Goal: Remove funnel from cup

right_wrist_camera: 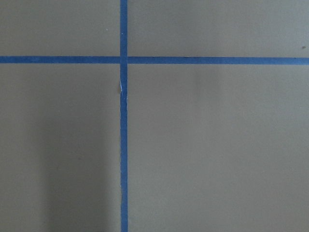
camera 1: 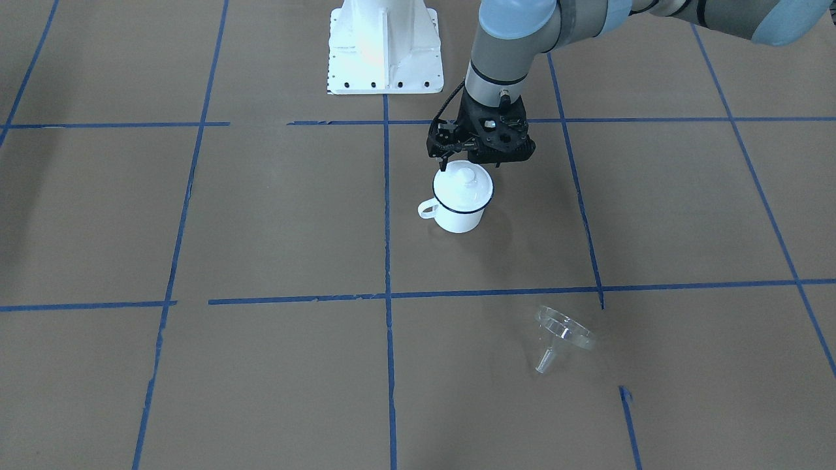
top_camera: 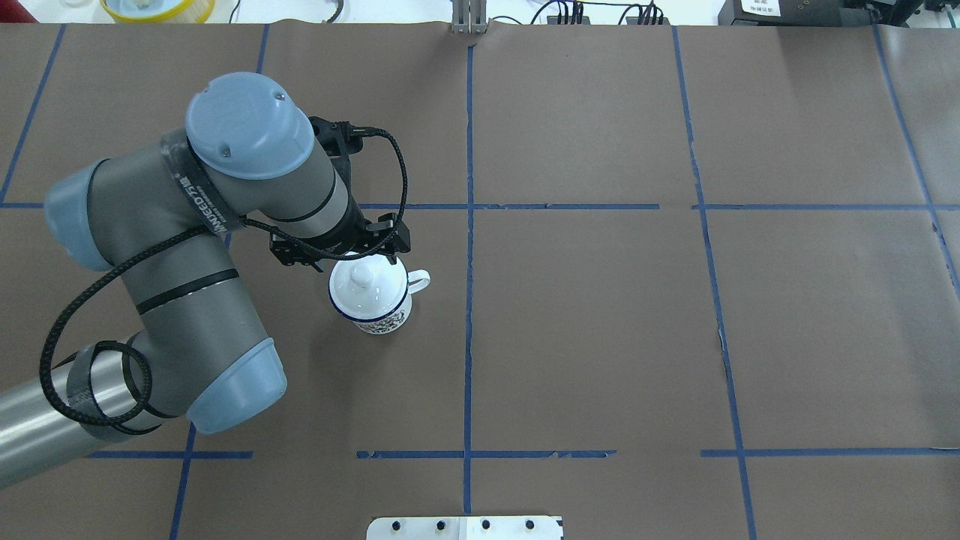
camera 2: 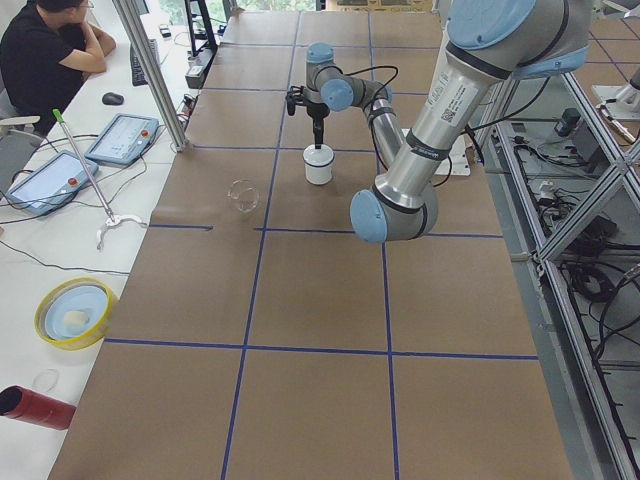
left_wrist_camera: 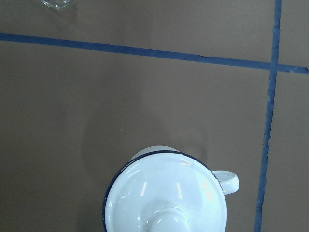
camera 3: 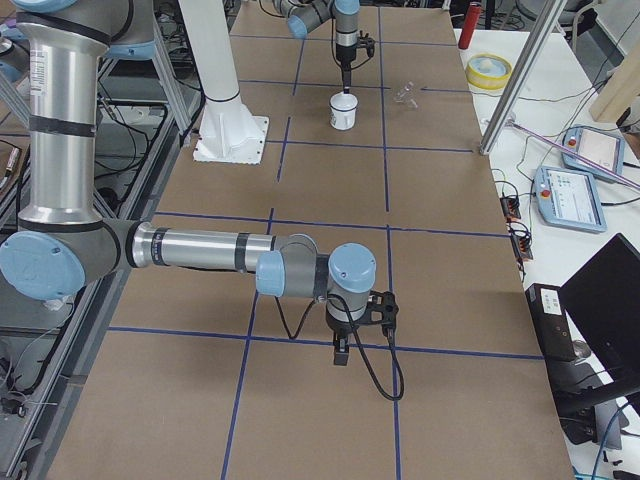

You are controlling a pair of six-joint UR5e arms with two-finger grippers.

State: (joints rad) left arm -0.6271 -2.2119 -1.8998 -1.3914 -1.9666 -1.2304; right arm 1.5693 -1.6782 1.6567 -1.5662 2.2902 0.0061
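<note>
The clear funnel (camera 1: 562, 336) lies on its side on the brown table, well apart from the cup, spout toward the front; its edge shows in the left wrist view (left_wrist_camera: 58, 4). The white cup (camera 1: 457, 215) with a dark blue rim stands upright with a white knobbed lid (camera 1: 465, 179) on it. My left gripper (camera 1: 473, 163) hangs just above the lid (top_camera: 360, 279); it is open. My right gripper (camera 3: 341, 355) hangs low over bare table far away; I cannot tell its state.
The white robot base (camera 1: 385, 46) stands behind the cup. Blue tape lines (camera 1: 388, 294) cross the table. A yellow bowl (camera 2: 75, 310), a red can (camera 2: 35, 405), tablets and a seated operator (camera 2: 50, 50) are beside the table's front side.
</note>
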